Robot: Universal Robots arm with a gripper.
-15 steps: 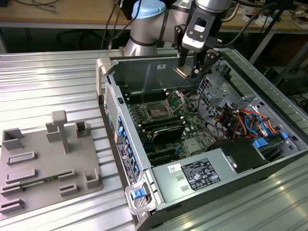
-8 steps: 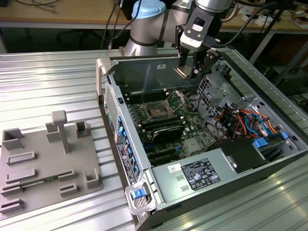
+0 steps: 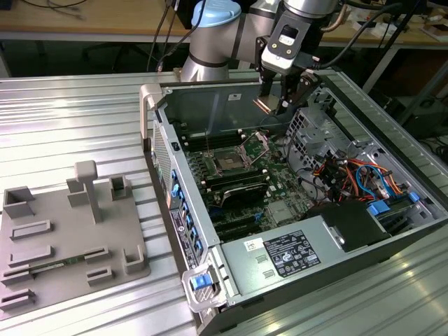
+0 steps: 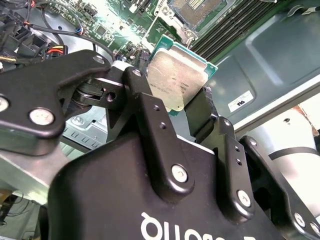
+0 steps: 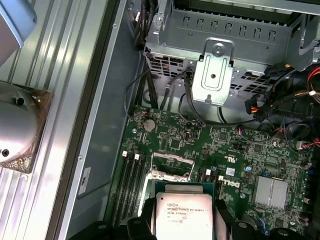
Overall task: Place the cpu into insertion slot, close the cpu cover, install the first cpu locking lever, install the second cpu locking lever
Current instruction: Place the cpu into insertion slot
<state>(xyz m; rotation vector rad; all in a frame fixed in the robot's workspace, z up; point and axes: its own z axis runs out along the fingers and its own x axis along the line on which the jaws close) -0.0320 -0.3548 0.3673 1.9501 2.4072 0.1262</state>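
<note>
The gripper (image 3: 276, 105) hovered inside the open computer case (image 3: 210, 98), fingers clamped on the edges of the cpu (image 4: 175, 82), held in the air near the empty insertion slot (image 3: 229, 162), whose cpu cover (image 3: 257, 143) stood raised, so seemingly no step was complete.

A ribbed silver metal table (image 3: 84, 105) stands before a wooden desk (image 3: 91, 17) with dark cables (image 3: 165, 35) hanging.
</note>
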